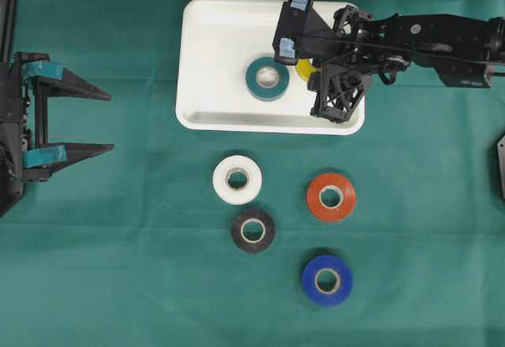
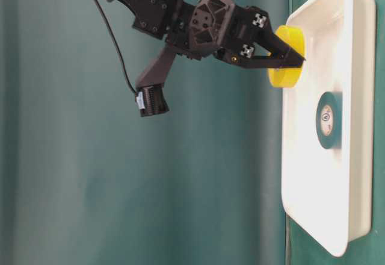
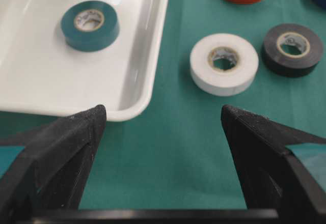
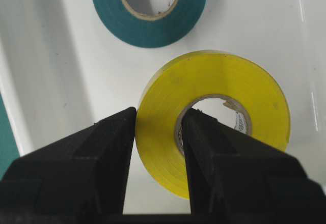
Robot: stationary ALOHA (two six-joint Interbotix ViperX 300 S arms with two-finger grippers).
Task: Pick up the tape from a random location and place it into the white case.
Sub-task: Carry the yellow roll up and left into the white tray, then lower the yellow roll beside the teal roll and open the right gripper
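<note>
While the right end effector (image 4: 158, 168) pinches the yellow tape (image 4: 214, 117) by its wall, the white case (image 1: 213, 55) lies directly beneath it at upper centre; the left end effector (image 1: 67, 118) idles open at far left.

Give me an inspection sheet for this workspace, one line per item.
Surface: green cloth, flat.
Job's things: white case holds a teal tape roll lying flat; yellow tape roll held over the case, not yet released.
Clutter: white roll, black roll, orange roll and blue roll lie apart on the cloth outside the case.
Grippers: right gripper shut on the yellow roll's wall, one finger through its hole; left gripper open, holding nothing, beside the case.
Cables: black cable hangs along the right arm.
Surroundings: nothing seen.
</note>
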